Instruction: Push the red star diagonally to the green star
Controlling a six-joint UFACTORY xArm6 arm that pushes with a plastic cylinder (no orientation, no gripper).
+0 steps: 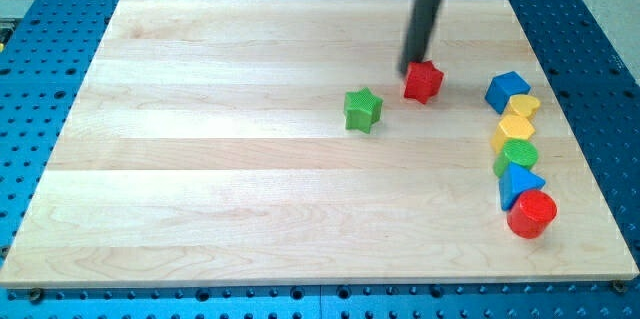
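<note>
The red star (424,81) lies on the wooden board (200,159), right of centre toward the view's top. The green star (363,110) lies a short way to its lower left, apart from it. My tip (411,67) rests at the red star's upper-left edge, touching or nearly touching it. The dark rod rises from there to the view's top.
A column of blocks runs down the view's right side: a blue block (507,90), a yellow heart (522,107), a yellow block (513,133), a green block (518,155), a blue triangle (520,182) and a red cylinder (531,214). A blue perforated table (40,109) surrounds the board.
</note>
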